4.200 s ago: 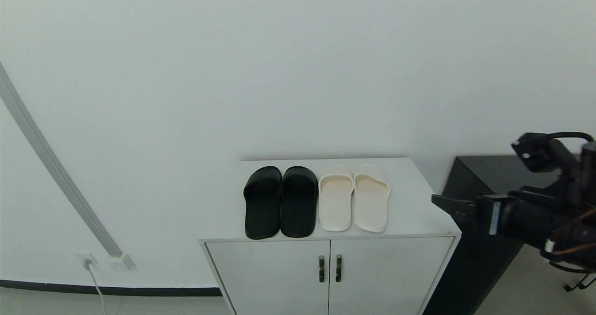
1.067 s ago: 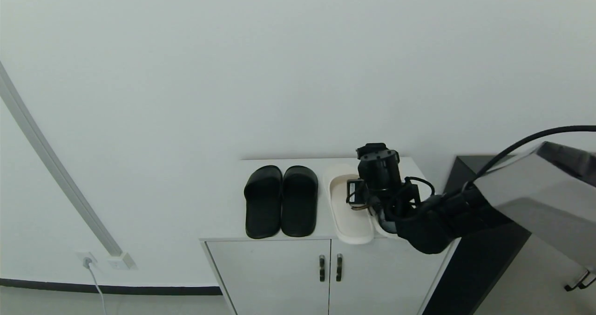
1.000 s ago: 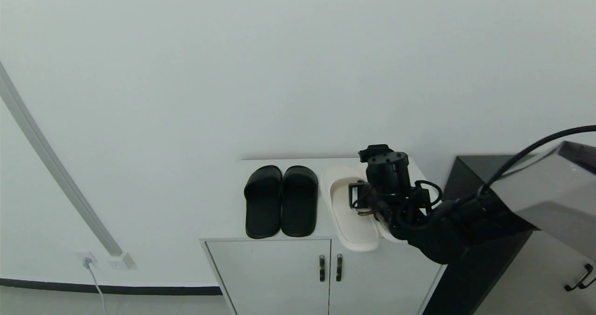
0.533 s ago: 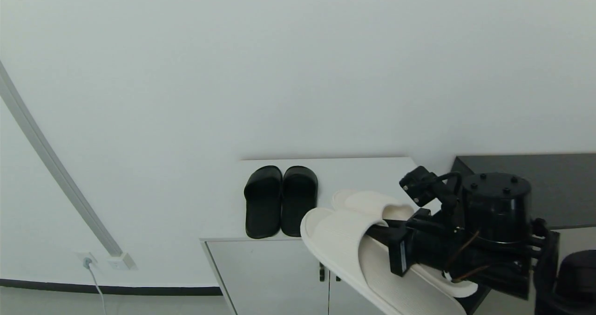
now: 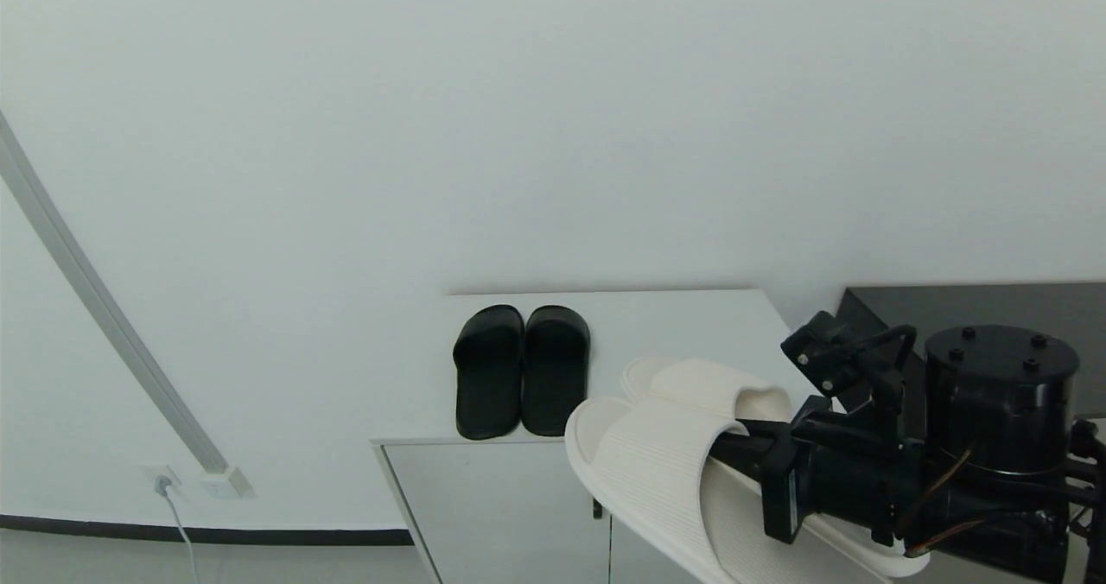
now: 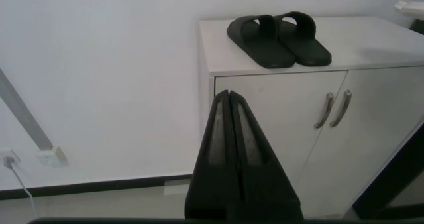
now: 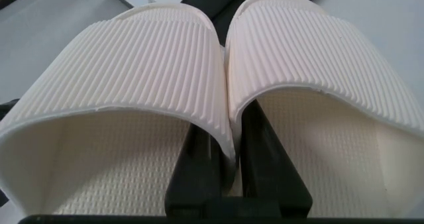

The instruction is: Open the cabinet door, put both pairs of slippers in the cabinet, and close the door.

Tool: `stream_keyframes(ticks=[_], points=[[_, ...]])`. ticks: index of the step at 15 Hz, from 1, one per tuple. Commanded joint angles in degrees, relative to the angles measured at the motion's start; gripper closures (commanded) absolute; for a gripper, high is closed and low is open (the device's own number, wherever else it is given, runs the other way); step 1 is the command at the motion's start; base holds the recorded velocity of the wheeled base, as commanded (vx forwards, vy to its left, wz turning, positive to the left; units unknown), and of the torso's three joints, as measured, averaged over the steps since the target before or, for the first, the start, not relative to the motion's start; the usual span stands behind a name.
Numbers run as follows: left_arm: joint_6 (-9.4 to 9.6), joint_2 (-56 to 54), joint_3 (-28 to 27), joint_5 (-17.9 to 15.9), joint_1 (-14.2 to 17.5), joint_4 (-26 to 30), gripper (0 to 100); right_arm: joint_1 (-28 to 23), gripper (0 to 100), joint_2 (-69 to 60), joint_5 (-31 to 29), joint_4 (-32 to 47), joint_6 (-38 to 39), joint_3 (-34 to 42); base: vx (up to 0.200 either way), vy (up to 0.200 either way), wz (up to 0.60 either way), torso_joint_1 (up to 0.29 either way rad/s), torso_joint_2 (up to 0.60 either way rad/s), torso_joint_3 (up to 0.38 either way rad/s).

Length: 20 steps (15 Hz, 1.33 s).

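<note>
The right gripper (image 7: 228, 159) is clamping the adjoining straps of the white slippers (image 5: 657, 454), holding them in the air before the cabinet (image 5: 691, 325). The black slippers (image 5: 521, 372) are lying on its top. The left gripper (image 6: 230, 118) is hanging with jaws together. Risk: the doors (image 6: 278, 118) are standing shut, so the thinly pinched pair may be working loose while waiting.
</note>
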Motion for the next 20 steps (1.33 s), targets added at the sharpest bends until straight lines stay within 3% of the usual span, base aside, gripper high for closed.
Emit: stream_keyframes(ticks=[1,4,17,20], points=[[-0.04,0.1,0.0,0.0,0.0,0.0,100,0.1,100,-0.1,0.0,0.0,0.0,0.1,-0.2,0.0,0.0,0.022,0.01,0.002],[-0.04,0.1,0.0,0.0,0.0,0.0,100,0.1,100,0.0,-0.1,-0.1,0.0,0.8,-0.2,0.0,0.0,-0.009,0.0,0.007],[0.05,0.1,0.0,0.0,0.0,0.0,100,0.2,100,-0.2,-0.1,-0.3,-1.3,2.7,0.0,0.0,0.0,0.0,0.0,0.0],[0.05,0.1,0.0,-0.1,0.0,0.0,100,0.2,100,-0.2,-0.1,-0.4,-1.3,2.8,0.0,0.0,0.0,-0.128,0.3,0.163]])
